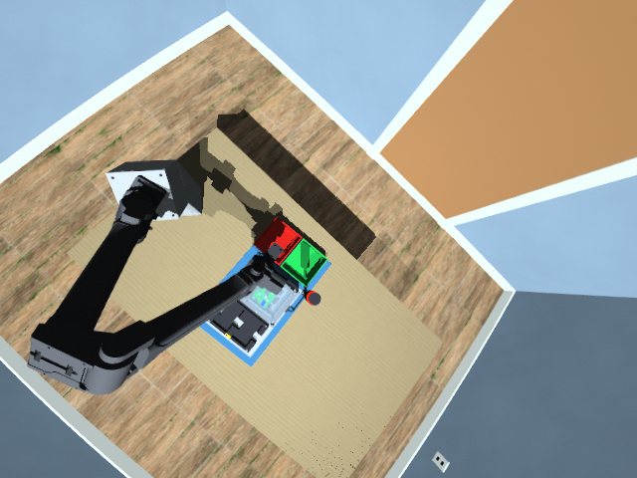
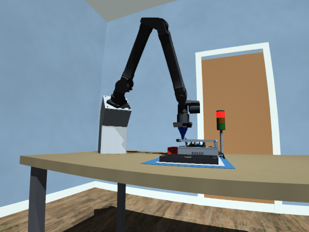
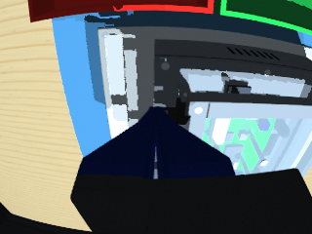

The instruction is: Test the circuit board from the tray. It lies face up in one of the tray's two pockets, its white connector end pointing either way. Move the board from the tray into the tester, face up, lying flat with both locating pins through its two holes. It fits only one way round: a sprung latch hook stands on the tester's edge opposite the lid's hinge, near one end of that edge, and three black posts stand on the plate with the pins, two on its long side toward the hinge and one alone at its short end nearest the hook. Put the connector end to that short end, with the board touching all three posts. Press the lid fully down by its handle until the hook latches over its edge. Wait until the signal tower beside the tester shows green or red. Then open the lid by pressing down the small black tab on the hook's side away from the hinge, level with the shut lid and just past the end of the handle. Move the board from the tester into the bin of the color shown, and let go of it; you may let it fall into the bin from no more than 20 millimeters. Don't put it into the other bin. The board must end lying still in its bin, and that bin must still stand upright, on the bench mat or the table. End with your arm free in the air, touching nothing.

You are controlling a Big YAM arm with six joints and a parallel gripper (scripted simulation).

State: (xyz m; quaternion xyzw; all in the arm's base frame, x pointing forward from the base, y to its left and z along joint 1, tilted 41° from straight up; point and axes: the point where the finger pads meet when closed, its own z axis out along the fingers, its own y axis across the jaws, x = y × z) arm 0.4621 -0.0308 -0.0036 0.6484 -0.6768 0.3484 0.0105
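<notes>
The green circuit board [image 1: 265, 297] [image 3: 250, 143] lies in the grey tester [image 2: 197, 150] [image 3: 228, 53] under its clear lid [image 2: 197, 140], which lies level over it. My gripper [image 2: 182, 137] [image 3: 155, 115] is shut and empty. It points straight down, with its tip at the left end of the lid, by the tester's edge. I cannot tell whether it touches. The signal tower [image 2: 220, 117] [image 1: 313, 297] beside the tester shows red at the top.
The red bin [image 1: 278, 234] [image 2: 172, 150] and the green bin [image 1: 305, 261] stand side by side behind the tester. The black tray [image 1: 239, 324] [image 2: 189, 159] lies in front of it on the blue mat [image 2: 149, 162]. The arm's grey base block [image 2: 113, 129] stands at the far left.
</notes>
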